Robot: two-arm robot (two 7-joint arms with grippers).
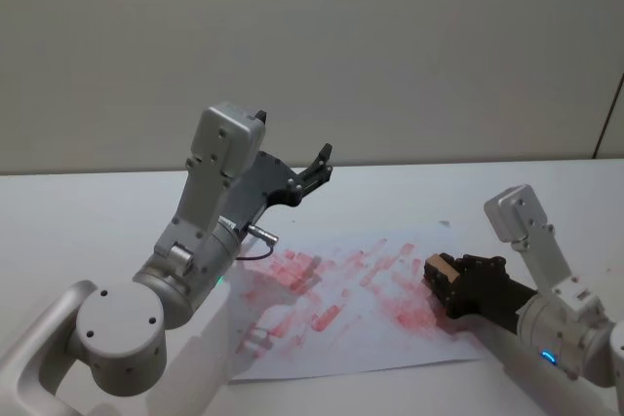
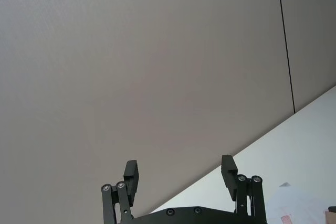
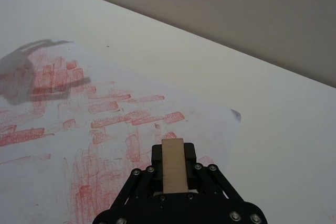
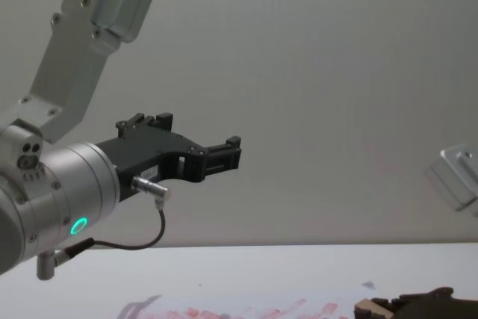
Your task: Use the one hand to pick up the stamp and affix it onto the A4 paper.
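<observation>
Black and spread wide, the left gripper (image 1: 314, 165) hangs idle, raised above the paper's far left corner. The paper (image 1: 351, 350), white and crowded with red marks, lies flat. At the paper's right edge the right gripper (image 1: 447, 285) pinches the tan stamp (image 1: 438, 266) low over the sheet; whether it touches, I cannot tell. A slanted press could skid or wrinkle the loose sheet and smear the mark, or the sheet could cling to the inked face and lift.

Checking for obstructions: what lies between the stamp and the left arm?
Only the paper, covered in red marks; the head view shows nothing else between the stamp in the right gripper and the left arm.
</observation>
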